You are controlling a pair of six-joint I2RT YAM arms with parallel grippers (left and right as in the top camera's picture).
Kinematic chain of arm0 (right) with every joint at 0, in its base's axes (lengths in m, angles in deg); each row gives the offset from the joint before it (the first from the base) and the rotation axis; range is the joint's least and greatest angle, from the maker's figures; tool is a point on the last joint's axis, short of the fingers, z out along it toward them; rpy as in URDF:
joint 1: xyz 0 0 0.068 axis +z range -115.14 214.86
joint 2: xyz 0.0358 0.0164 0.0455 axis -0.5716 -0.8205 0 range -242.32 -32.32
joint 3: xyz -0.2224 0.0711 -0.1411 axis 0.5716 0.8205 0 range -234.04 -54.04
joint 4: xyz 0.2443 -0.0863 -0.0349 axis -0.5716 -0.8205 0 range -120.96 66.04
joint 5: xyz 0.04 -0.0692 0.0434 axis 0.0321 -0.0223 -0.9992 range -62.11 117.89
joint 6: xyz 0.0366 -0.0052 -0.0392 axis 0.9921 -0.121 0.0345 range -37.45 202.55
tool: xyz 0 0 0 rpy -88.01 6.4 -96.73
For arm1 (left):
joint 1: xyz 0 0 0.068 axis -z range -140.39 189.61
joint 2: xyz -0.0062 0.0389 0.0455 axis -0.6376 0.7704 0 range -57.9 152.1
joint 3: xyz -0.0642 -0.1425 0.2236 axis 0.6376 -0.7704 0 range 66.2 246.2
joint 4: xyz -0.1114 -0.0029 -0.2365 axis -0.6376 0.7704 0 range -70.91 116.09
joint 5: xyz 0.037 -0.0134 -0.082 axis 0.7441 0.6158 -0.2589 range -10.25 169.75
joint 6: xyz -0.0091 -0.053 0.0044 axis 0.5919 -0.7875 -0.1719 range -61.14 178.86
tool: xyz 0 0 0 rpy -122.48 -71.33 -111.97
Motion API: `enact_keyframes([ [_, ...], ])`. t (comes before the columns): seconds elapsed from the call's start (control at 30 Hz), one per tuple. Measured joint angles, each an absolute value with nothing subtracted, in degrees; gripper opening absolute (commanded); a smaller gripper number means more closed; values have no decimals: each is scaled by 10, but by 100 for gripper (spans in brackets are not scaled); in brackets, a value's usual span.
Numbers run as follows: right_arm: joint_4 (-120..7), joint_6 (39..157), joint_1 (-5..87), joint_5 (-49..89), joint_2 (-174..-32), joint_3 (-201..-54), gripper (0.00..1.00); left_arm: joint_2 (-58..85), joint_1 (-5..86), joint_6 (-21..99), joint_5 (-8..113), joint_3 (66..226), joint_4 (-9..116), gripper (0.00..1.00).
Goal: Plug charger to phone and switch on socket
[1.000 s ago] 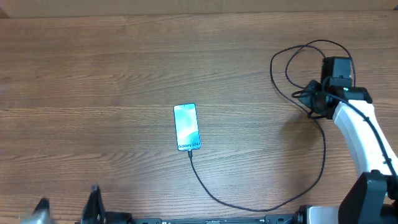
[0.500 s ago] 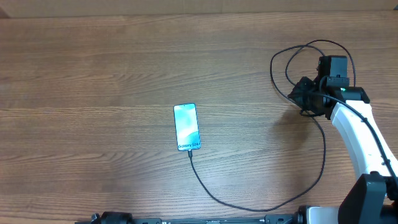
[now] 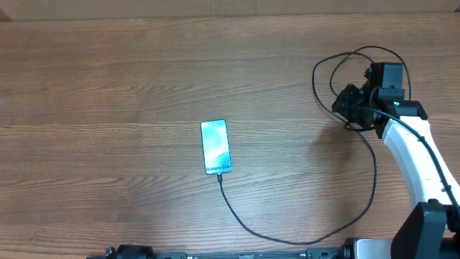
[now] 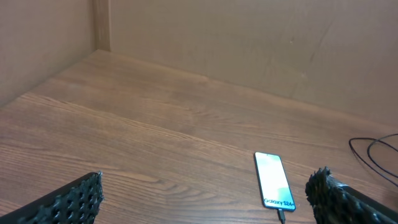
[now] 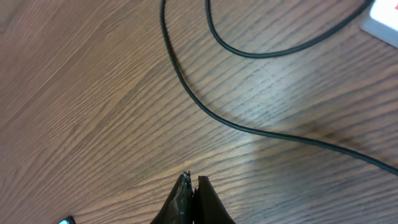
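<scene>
The phone (image 3: 215,147) lies screen-up mid-table, its "Galaxy S24" end toward me; it also shows in the left wrist view (image 4: 273,181). The charger's black cable (image 3: 309,239) runs from the phone's near end, where its connector tip (image 4: 281,214) sits in the port, round to loops (image 3: 359,54) at the far right. My right gripper (image 3: 339,108) is shut and empty, hovering by those loops, with its tips (image 5: 193,180) well above the wood short of the cable (image 5: 249,127). Only a white corner of the socket (image 5: 385,18) shows. My left gripper (image 4: 208,186) is open and empty, raised high past the front edge.
A brown cardboard wall (image 4: 249,43) stands along the far and left sides of the wooden table (image 3: 108,108). The right arm's white link (image 3: 417,158) reaches over the table's right edge.
The left arm has dropped out of the overhead view at the bottom edge. The right gripper has shifted slightly left and away along the cable loops. The phone and cable have not moved.
</scene>
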State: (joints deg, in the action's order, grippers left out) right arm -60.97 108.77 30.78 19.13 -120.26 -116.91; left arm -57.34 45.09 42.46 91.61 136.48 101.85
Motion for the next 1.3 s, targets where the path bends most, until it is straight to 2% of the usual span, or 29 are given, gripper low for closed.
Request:
enact_keyframes([
  [0.47, -609, 1065, 308, 191, -1169, -1169, 4, -573, 432, 424, 916, 1365, 1018, 99],
  [0.73, -612, 1065, 308, 191, -1169, -1169, 4, -573, 432, 423, 932, 1356, 942, 99],
  [0.87, -617, 1065, 308, 191, -1169, -1169, 4, -574, 432, 416, 947, 1299, 901, 100],
  [0.93, -620, 1065, 308, 191, -1169, -1169, 4, -574, 432, 404, 951, 1248, 853, 100],
  [1.07, -622, 1065, 308, 191, -1169, -1169, 4, -574, 432, 390, 945, 1132, 665, 100],
  [1.3, -618, 1061, 308, 191, -1169, -1169, 4, -572, 432, 437, 879, 913, 367, 99],
])
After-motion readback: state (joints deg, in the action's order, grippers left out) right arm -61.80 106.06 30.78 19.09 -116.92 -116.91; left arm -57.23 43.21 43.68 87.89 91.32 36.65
